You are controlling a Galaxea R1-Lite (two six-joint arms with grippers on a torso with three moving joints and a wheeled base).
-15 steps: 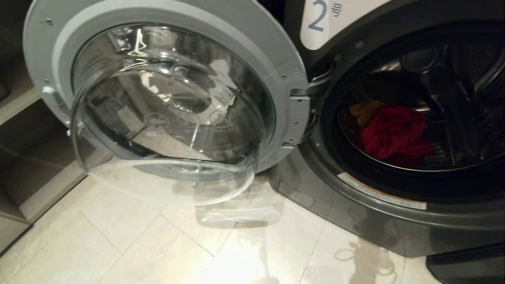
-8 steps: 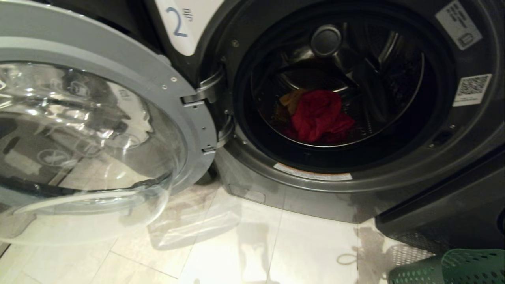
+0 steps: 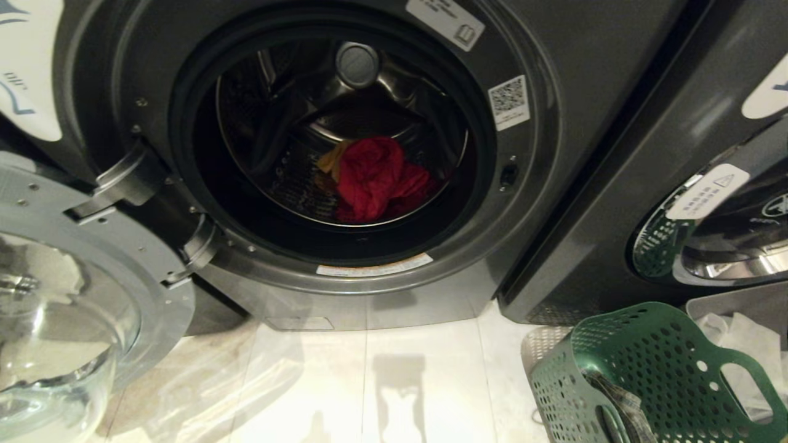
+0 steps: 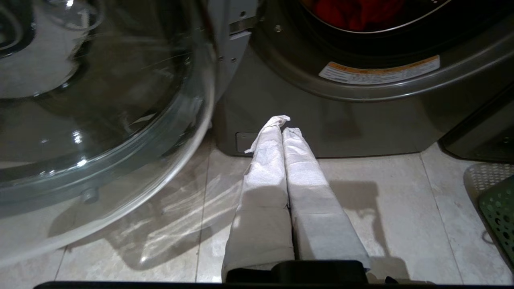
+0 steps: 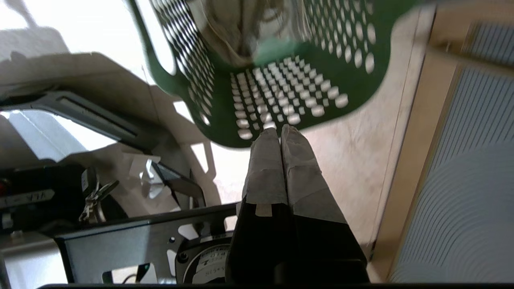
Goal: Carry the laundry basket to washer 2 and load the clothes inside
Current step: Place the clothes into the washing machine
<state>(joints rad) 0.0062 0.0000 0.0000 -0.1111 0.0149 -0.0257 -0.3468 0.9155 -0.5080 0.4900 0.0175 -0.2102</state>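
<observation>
**Basket beside the open washer, both grippers pressed shut**

Nearest on the right, the green laundry basket (image 3: 652,375) is seen on the pale tiled floor (image 3: 394,381), its perforated wall and a slot handle facing up; a greyish garment (image 3: 622,400) is glimpsed inside it. Just beyond it, at the right edge, a grey bin (image 3: 739,304) with something white in it is partly shown. In the right wrist view the right gripper (image 5: 281,130) is seen with its cloth-wrapped fingers pressed together and nothing between them, its tips just short of the basket's holed wall. The left gripper (image 4: 282,127) is likewise closed and empty, held low over the floor, in front of the washer's base.

At near left the washer's glass door (image 3: 68,295) is swung wide open. Farther back, the washer (image 3: 542,203) fills the middle of the scene, a white label (image 3: 28,80) cut off at the far left. Inside the drum, a red garment (image 3: 375,178) is lying with a yellow one (image 3: 334,161) behind it to the left. A second machine (image 3: 726,227) is seen at the right.
</observation>
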